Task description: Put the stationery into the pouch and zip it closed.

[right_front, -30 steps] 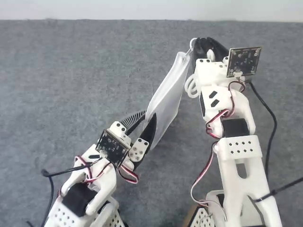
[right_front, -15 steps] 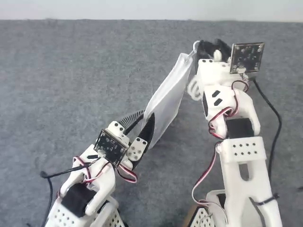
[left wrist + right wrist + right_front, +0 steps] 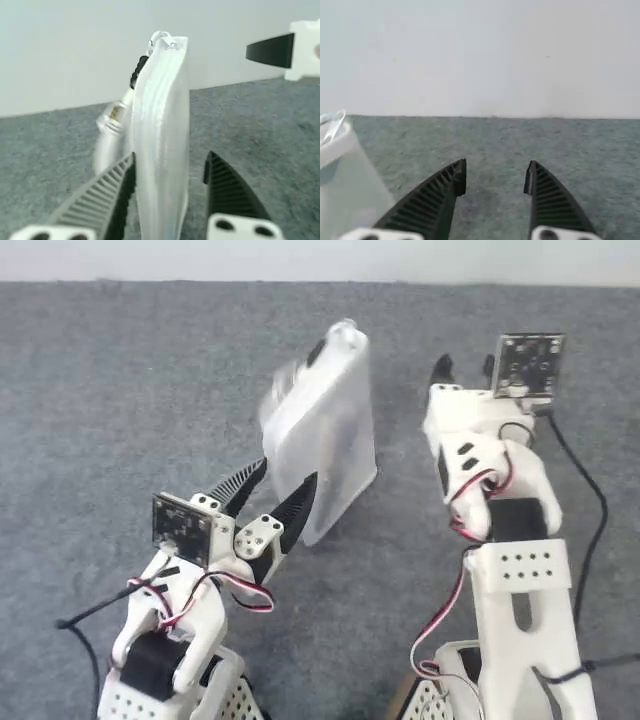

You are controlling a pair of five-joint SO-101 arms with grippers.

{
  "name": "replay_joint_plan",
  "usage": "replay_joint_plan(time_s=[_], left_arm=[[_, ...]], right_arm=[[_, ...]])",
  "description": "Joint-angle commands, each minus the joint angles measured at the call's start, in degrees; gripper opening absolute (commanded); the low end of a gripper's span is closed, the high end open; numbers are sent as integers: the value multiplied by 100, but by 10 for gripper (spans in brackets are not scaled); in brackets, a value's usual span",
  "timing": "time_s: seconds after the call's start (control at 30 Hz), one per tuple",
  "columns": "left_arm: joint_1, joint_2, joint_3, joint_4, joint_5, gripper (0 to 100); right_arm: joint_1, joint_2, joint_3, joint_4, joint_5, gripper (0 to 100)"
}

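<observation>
While left jaws had let go of the pouch point(image 3: 322, 425), upright over the tabletop point(image 3: 120, 390), right jaws stood apart, empty, to its right. Risk: pouch tipping or slipping with no hold on it.

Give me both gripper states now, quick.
Left gripper: open, no longer holding the translucent white plastic zip pouch.
Right gripper: open, holding nothing.

You're at what looks like a robotics lab bench: a desk point(image 3: 110, 390) covered in grey felt-like matting, ending at a plain pale wall point(image 3: 200, 258) at 12 o'clock. White printed arms, the left arm point(image 3: 170, 640) at 7 o'clock and the right arm point(image 3: 515, 570) at 5 o'clock, carry exposed wires point(image 3: 462, 502).
</observation>
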Motion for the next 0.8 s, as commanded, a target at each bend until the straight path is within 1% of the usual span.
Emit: replay_joint_plan(time_s=[0.0, 0.13, 0.2, 0.33, 0.43, 0.57, 0.67, 0.77], left_arm=[[-44, -79, -180, -132, 97, 210], [-70, -79, -180, -132, 97, 210], [-281, -79, -180, -149, 105, 209], [-923, -79, -215, -396, 545, 209], [-1222, -79, -321, -422, 633, 209], [-1354, -79, -330, -440, 633, 209], [-1486, -88, -426, -431, 633, 209], [-1626, -88, -479, -448, 633, 177]], right_arm=[[-198, -295, -185, 145, -44, 184], [-286, -338, -97, 119, -44, 184], [-347, -400, -44, 127, -44, 184], [-514, -576, 79, 136, -44, 184], [-646, -743, 220, 119, -35, 184], [-822, -927, 369, 92, 273, 184], [-919, -1051, 448, 92, 316, 184], [-910, -1147, 448, 119, 316, 183]])
